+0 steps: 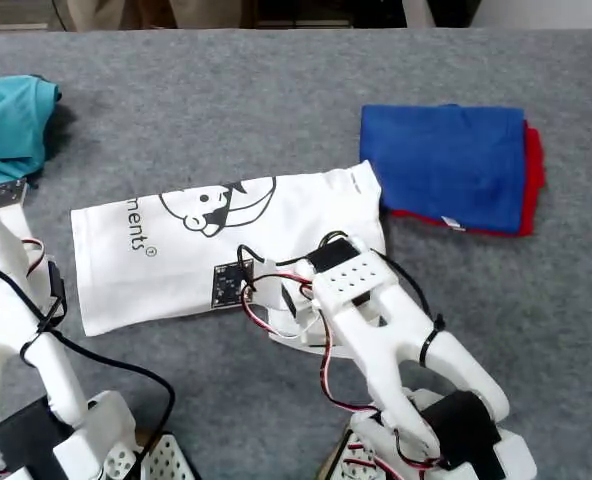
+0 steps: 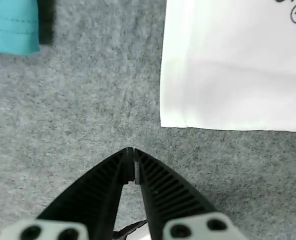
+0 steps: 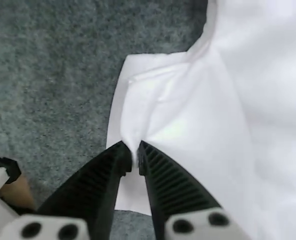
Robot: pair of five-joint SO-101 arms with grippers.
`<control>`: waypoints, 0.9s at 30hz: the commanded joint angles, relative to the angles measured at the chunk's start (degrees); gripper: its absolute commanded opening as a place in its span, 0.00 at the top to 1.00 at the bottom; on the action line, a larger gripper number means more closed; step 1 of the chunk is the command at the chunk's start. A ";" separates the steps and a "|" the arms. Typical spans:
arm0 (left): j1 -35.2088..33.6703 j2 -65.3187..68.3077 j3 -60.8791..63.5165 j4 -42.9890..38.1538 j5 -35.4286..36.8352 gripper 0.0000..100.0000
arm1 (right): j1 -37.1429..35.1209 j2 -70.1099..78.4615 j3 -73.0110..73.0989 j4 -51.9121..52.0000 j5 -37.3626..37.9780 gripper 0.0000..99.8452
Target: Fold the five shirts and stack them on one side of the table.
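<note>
Right pincer [image 3: 133,156] pinches white shirt [image 3: 198,115] edge; left pincer [image 2: 133,165] closed, empty, above surface [image 2: 88,100]. Risk: thin pinch slips, fold bunches unevenly.

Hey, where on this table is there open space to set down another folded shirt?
Bare table runs along the far edge, between the teal shirt and the blue shirt; also at the near right, in front of the blue shirt. The middle is crowded: white shirt, with the right tool pinching its edge.
</note>
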 commanded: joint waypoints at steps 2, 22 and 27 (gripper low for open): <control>-0.53 -1.71 -0.09 -0.18 -0.26 0.98 | 0.92 -2.15 -2.77 1.41 -0.70 0.97; -0.44 -1.80 2.73 -0.35 -0.26 0.98 | -5.05 -1.71 6.29 -6.42 -3.60 0.93; -0.44 -2.07 2.73 -0.26 -0.26 0.98 | -4.97 -1.71 6.37 -8.09 -3.60 0.81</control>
